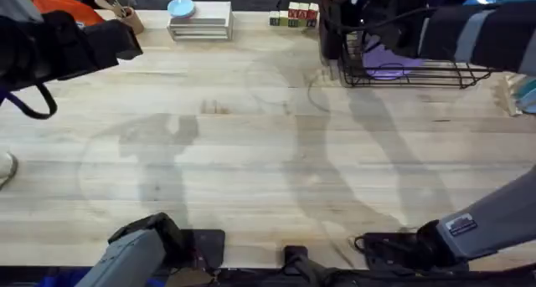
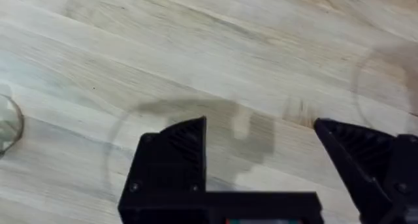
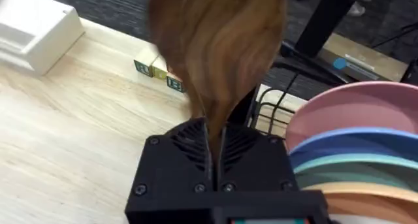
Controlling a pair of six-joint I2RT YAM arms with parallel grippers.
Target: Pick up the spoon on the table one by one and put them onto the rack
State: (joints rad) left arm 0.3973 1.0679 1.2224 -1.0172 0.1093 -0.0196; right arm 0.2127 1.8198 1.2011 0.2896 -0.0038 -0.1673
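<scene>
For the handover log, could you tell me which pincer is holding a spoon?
The right pincer: it grips the wooden spoon beside the rack; the left pincer is open.

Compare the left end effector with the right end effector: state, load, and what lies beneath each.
The left end effector is open and holds nothing; the right end effector is shut on the brown wooden spoon, bowl end out. The left hangs over bare pale wood-plank table; the right is beside the black wire rack with its colourful round plates. Both have black fingers.

A white stacked tray stand (image 1: 200, 23), lettered blocks (image 1: 293, 16) and a small tan cup (image 1: 130, 19) line the far edge.
</scene>
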